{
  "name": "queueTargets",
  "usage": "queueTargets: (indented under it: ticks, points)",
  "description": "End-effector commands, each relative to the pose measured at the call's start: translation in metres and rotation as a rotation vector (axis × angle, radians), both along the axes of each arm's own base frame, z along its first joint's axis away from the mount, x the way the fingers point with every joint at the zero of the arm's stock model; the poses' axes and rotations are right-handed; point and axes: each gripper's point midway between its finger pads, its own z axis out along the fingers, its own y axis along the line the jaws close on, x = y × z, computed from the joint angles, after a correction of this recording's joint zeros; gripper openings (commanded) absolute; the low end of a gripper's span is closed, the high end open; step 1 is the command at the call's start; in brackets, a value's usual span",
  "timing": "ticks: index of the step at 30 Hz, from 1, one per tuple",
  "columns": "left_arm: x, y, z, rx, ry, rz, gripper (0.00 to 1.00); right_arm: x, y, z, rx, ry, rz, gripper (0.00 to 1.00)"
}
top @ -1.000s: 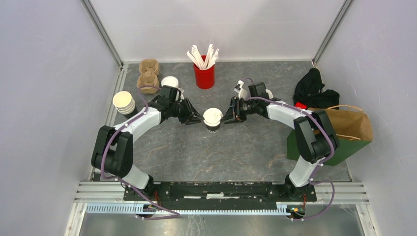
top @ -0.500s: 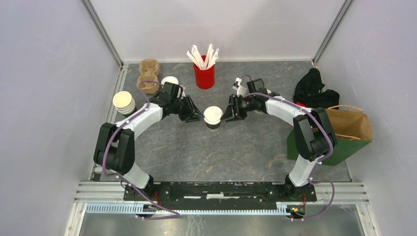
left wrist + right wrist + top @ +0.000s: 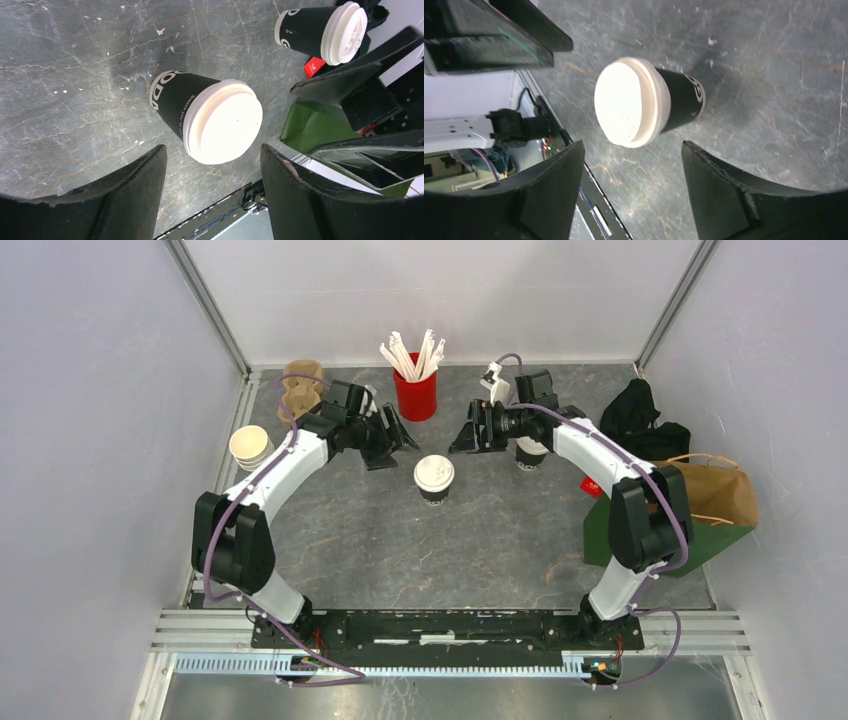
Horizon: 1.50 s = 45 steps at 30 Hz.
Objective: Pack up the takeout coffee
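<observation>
Lidded cup is released mid-frame; left end effector and right end effector are withdrawn upward, spread wide (both empty); packing pending.

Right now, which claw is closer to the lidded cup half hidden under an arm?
The right gripper. The far cup stands just to its right, under its own arm; the left gripper hangs farther left, beyond the middle cup.

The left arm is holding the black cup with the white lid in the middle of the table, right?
No. The left gripper is not holding the black cup: its jaws are open, apart from it. The cup stands alone in the middle of the table, white lid on, as the top view shows.
</observation>
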Motion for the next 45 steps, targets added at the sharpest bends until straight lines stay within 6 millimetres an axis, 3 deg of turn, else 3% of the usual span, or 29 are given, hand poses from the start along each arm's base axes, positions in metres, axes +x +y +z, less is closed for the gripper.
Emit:
queueTargets:
  ticks: [1, 4, 7, 20, 26, 28, 35, 41, 43, 45]
  points:
    - [-0.021, -0.017, -0.013, -0.048, 0.051, -0.09, 0.75, 0.025, 0.024, 0.017, 0.132, -0.055, 0.044, 0.85]
    - [-0.027, -0.029, -0.023, -0.116, 0.09, -0.105, 0.71, 0.039, 0.034, 0.005, 0.157, -0.014, 0.06, 0.84]
    - [-0.03, -0.027, -0.033, -0.098, 0.108, -0.09, 0.66, 0.045, 0.037, -0.002, 0.157, -0.007, 0.066, 0.82]
    - [-0.041, -0.014, -0.064, -0.036, 0.155, -0.061, 0.5, 0.024, 0.035, -0.053, 0.173, 0.123, 0.074, 0.53]
    - [-0.038, -0.016, -0.067, -0.035, 0.151, -0.067, 0.49, 0.019, 0.033, -0.052, 0.172, 0.11, 0.089, 0.67]
    - [-0.036, -0.016, -0.068, -0.027, 0.15, -0.071, 0.48, 0.017, 0.033, -0.051, 0.168, 0.112, 0.08, 0.67]
    - [-0.039, -0.007, -0.083, 0.031, 0.167, -0.074, 0.44, -0.001, 0.01, -0.09, 0.186, 0.233, -0.039, 0.49]
    - [-0.049, 0.003, -0.101, 0.076, 0.187, -0.081, 0.41, -0.021, -0.006, -0.116, 0.126, 0.263, -0.08, 0.5]
    - [-0.047, 0.002, -0.098, 0.07, 0.175, -0.092, 0.42, -0.023, -0.006, -0.112, 0.13, 0.252, -0.066, 0.52]
    - [-0.041, -0.003, -0.086, 0.05, 0.14, -0.106, 0.44, -0.018, -0.004, -0.096, 0.136, 0.208, -0.054, 0.56]
